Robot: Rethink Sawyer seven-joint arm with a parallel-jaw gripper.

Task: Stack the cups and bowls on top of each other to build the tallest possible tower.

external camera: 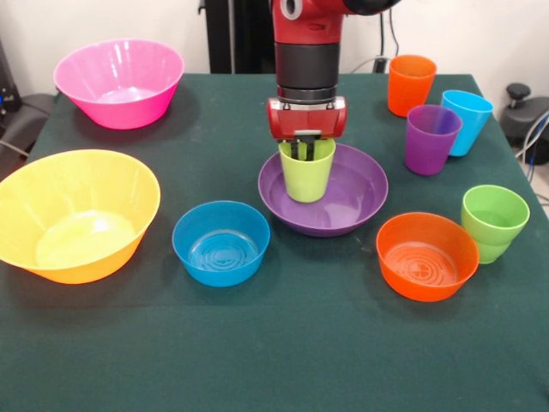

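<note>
Reaching into the lime-yellow cup [306, 174] with the claw [306, 150], both fingers inside its mouth. Upright, mouth up, long axis vertical, standing inside the wide purple bowl [356, 202] just right of the frame's centre. Coming straight down from the top edge, a red and black arm [307, 51].

Sitting open side up on the dark green table [274, 360]: small blue bowl [220, 243] at lower left of the purple one, close but apart; small orange bowl [426, 256] at lower right, near its rim. Big yellow-orange bowl [75, 215] at the left edge. Big pink bowl [118, 81] at upper left.

Standing upright on the right side: orange cup [410, 84] at upper right, purple cup [431, 139] below it, light blue cup [467, 120] just behind and touching or nearly touching the purple cup, green cup [493, 221] beside the orange bowl. Nothing stacked above the lime-yellow cup.
</note>
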